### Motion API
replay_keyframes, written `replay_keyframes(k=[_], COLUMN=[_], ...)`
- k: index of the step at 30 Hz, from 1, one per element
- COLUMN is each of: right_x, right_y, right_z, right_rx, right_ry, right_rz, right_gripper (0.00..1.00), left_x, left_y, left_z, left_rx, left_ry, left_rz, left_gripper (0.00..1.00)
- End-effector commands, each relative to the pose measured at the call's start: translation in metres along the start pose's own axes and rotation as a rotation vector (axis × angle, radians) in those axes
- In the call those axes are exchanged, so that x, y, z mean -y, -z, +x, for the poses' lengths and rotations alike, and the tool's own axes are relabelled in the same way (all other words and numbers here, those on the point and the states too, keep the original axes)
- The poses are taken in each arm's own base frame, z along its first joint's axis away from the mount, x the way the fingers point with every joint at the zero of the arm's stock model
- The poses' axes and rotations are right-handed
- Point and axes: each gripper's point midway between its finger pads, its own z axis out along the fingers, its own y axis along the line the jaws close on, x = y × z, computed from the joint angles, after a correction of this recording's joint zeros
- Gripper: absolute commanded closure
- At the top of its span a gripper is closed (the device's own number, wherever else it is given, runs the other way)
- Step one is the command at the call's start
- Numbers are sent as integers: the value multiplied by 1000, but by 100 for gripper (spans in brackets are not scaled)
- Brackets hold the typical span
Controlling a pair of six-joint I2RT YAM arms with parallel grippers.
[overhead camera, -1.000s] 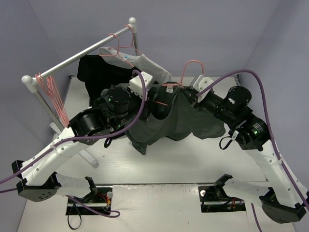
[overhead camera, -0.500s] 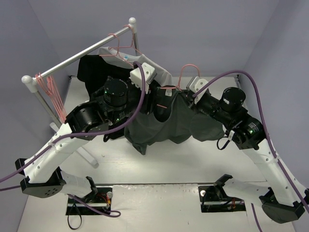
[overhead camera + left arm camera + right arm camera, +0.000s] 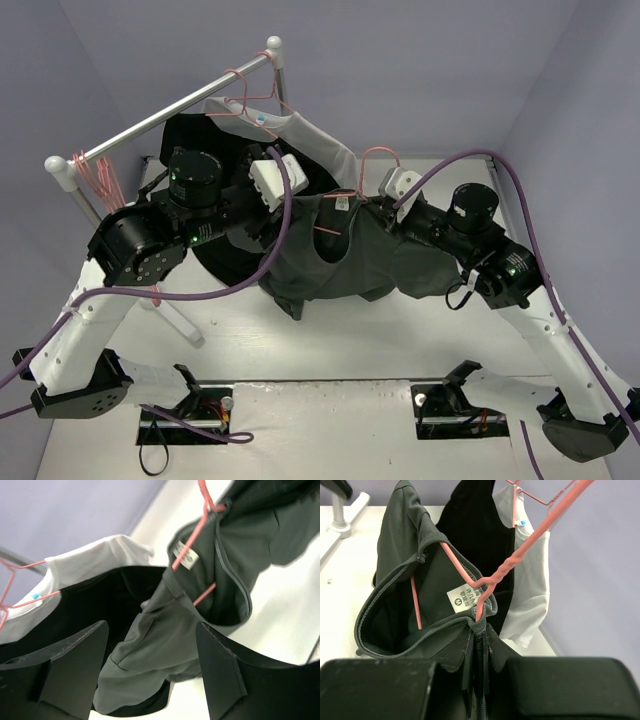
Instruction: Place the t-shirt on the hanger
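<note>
White desk (image 3: 330,340), lilac walls. Left hand (image 3: 151,627) now pulled back leftward, wide open, empty. Right hand (image 3: 475,665) pinches t-shirt (image 3: 350,265) collar, hanger (image 3: 520,555) inside neck, held above desk. Dressing looks nearly finished

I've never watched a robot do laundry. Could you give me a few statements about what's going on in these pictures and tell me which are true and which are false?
1. The left hand is open and holds nothing. True.
2. The t-shirt lies folded flat. False: it hangs loosely, with the hanger through its neck opening.
3. The right hand is shut on the t-shirt's cloth. True.
4. The rail carries no clothes. False: a black shirt and a pale shirt hang there.
</note>
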Motion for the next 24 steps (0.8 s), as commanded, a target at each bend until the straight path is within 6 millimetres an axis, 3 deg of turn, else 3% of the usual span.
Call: replay_keyframes(k=[1, 18, 24], right_x=[7, -6, -8], right_y=[7, 5, 5], right_z=[-43, -44, -43], right_rx=[159, 177, 177], right_ry=[29, 3, -6], right_rz=[14, -52, -61], right_gripper=[100, 100, 100], left_x=[15, 10, 15], left_y=[-4, -44, -56], left_z=[10, 46, 56], left_rx=[0, -103, -104], left_ry=[-87, -131, -88], left_rz=[186, 247, 321], left_gripper=[34, 35, 46])
